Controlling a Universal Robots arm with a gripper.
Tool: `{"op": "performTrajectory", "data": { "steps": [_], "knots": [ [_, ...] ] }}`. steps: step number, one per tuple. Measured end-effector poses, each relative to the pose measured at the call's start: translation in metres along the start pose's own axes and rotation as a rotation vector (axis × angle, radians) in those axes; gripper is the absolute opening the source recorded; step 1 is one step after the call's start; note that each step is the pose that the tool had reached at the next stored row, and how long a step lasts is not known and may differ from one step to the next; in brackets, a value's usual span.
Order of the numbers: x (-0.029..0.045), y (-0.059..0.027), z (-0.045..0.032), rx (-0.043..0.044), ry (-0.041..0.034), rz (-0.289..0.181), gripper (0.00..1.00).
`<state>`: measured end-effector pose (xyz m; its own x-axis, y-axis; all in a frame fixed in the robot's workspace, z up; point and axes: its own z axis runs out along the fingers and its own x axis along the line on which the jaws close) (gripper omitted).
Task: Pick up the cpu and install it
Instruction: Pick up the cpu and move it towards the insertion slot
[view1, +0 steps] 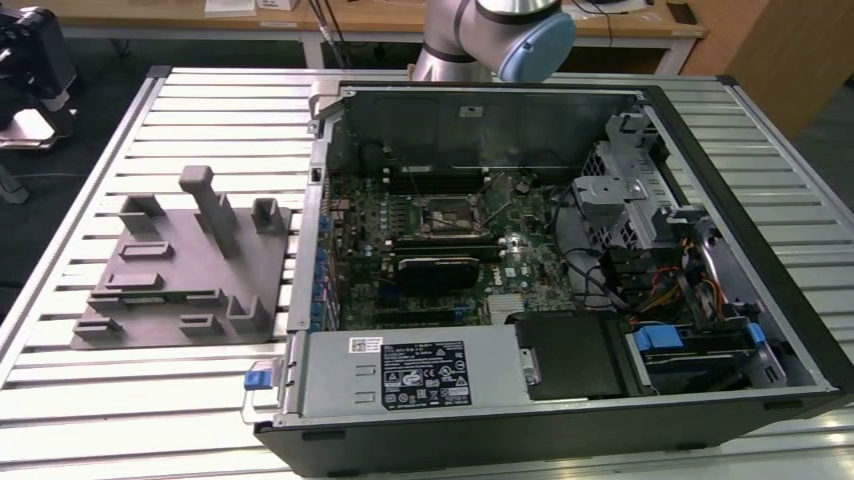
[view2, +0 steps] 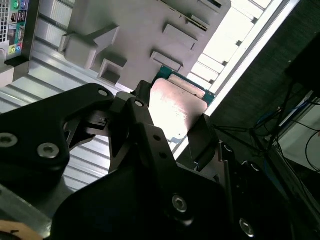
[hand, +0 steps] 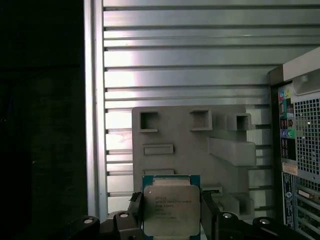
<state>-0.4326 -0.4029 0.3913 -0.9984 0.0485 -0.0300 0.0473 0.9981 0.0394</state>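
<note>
Fingers (hand: 136, 207) pinch the cpu (hand: 171, 205) by two opposite edges above the grey fixture (hand: 200, 145), seen in both wrist views. The chip hangs fully clear of its pocket.

In the exterior view the fixture (view1: 174, 270) lies on the bench (view1: 160, 400) at nine o'clock of the open case (view1: 467, 120). The case holds the board (view1: 527, 265) with its socket (view1: 445, 212) near centre. A power supply (view1: 414, 372) sits at six o'clock, and a drive cage (view1: 627, 190) and cables (view1: 667, 290) at three o'clock.

The edge grip looks slim, so a jolt could tilt or drop the chip. A skewed seating would likely bend socket pins, and the case wall could catch the load going in.
</note>
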Motion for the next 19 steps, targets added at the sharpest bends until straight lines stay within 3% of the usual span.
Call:
{"op": "performTrajectory", "data": {
  "steps": [19],
  "knots": [
    [-0.0264, 0.0012, 0.0009, 0.0000, 0.0000, 0.000, 0.54]
  ]
}}
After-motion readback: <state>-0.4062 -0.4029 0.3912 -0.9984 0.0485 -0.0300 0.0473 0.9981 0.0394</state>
